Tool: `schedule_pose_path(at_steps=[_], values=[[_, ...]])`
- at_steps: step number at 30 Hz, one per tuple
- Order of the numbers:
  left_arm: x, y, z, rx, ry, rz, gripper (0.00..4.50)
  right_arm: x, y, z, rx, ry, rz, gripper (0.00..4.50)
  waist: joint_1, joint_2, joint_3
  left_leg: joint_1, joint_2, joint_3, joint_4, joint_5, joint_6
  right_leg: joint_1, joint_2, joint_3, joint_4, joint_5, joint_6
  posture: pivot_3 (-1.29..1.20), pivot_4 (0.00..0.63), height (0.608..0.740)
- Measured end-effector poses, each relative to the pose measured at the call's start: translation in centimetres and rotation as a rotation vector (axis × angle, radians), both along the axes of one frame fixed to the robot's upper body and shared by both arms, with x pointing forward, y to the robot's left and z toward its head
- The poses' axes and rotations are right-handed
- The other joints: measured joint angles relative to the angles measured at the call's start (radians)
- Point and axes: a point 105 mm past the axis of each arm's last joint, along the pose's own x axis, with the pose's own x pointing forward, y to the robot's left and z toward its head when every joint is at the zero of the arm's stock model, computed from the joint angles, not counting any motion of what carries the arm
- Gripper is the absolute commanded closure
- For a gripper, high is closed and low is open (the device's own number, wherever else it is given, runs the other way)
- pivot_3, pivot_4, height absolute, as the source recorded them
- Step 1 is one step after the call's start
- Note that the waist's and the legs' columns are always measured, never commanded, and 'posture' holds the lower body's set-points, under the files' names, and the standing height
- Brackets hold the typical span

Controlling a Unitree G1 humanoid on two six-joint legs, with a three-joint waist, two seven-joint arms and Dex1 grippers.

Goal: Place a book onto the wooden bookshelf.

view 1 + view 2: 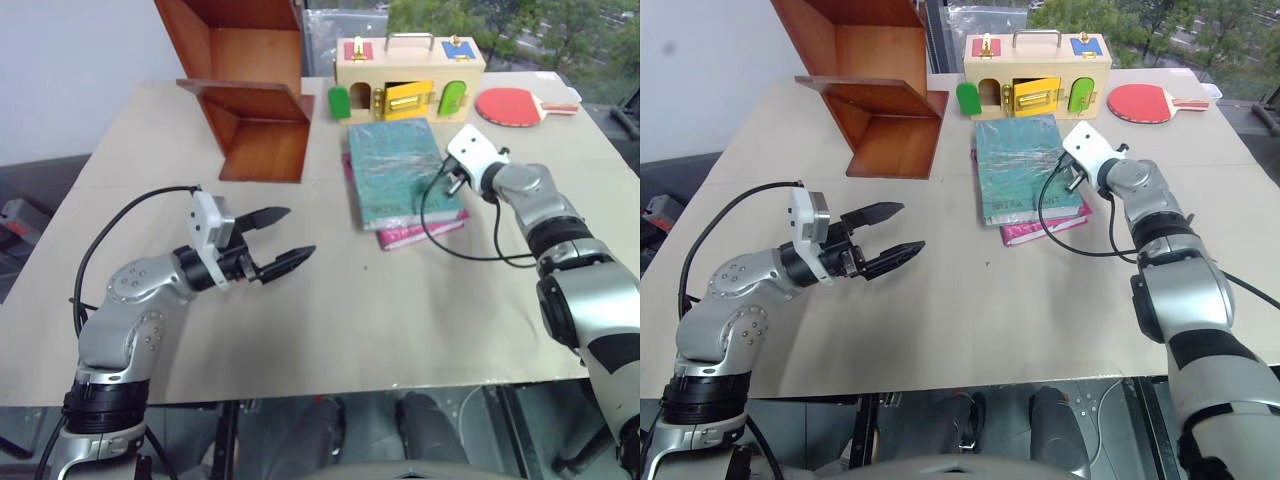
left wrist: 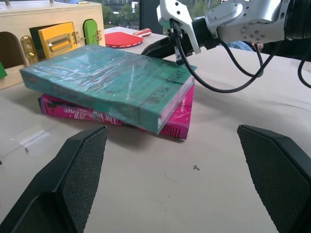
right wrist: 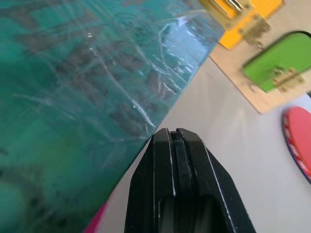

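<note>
- Left eye view: the teal-green book (image 1: 400, 172) is seen lying flat on the worktop (image 1: 330, 330), stacked on a magenta-pink book (image 1: 420, 232), just in front of a pale wooden box with coloured doors (image 1: 410, 75). Its long axis runs away from the robot, toward the box. The wooden bookshelf (image 1: 250, 90) is found at the far left corner, well apart from the book. The right gripper (image 1: 455, 183) is placed at the book's right edge; the left gripper (image 1: 283, 238) hangs over bare worktop, well to the left of the stack. A red table-tennis paddle (image 1: 512, 107) is noted beside the box.
- Right eye view: the same layout is shown. The left gripper's fingers are spread wide with nothing between them. The right arm is judged the nearer of the two to the book.
- Left wrist view: the book is seen ahead between the wide-spread fingers, overhanging the pink book at an angle; the right gripper is noted at the book's far edge.
- Right wrist view: the right gripper's fingers (image 3: 167, 160) are seen pressed together with nothing held, the tips at the book's edge, where cover meets worktop. Contact with the book cannot be told.
</note>
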Motion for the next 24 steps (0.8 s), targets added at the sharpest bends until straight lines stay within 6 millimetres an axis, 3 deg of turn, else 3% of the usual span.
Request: schedule_pose_path(at_steps=[12, 15, 19, 21, 24], values=[[0.0, -0.2, 0.3, -0.001, -0.011, -0.013, 0.00, -1.1, 1.2, -0.2, 0.045, -0.022, 0.116, 4.43, 0.001, 0.000, 0.000, 0.000, 0.001, 0.000, 0.001, 0.000, 0.000, 0.000, 0.000, 0.000, 0.000, 0.000, 0.000, 0.00, 0.150, 0.740], [0.0, -0.2, 0.2, -0.001, -0.009, -0.015, 0.00, -1.0, -0.1, 1.5, 0.057, -0.051, 0.067, 4.43, 0.004, 0.000, 0.000, 0.000, 0.001, 0.000, 0.001, 0.000, 0.000, 0.000, 0.000, 0.000, 0.000, 0.000, 0.000, 0.00, 0.150, 0.740], [0.1, -0.1, 0.0, -0.002, -0.001, -0.014, 0.00, -1.1, -1.6, 7.2, 0.166, -0.179, -0.065, 4.43, 0.005, 0.001, 0.000, 0.000, 0.002, 0.000, 0.000, 0.000, 0.000, -0.001, 0.001, 0.000, 0.000, 0.000, 0.000, 0.00, 0.150, 0.740], [0.1, 0.1, -0.2, -0.002, 0.008, -0.016, 0.00, -1.8, -0.2, 9.6, 0.278, -0.211, -0.073, 4.43, 0.003, 0.001, 0.000, 0.000, 0.003, 0.000, 0.000, 0.000, 0.000, -0.001, 0.002, 0.001, 0.001, 0.001, -0.001, 0.00, 0.150, 0.740], [0.3, 0.7, -0.9, 0.013, 0.030, -0.014, 0.00, -4.6, 5.9, 10.2, 0.373, -0.149, 0.104, 4.43, 0.001, 0.002, 0.000, 0.001, 0.008, 0.000, 0.000, -0.001, -0.002, -0.001, 0.002, 0.002, 0.001, 0.001, -0.002, 0.00, 0.150, 0.740]])
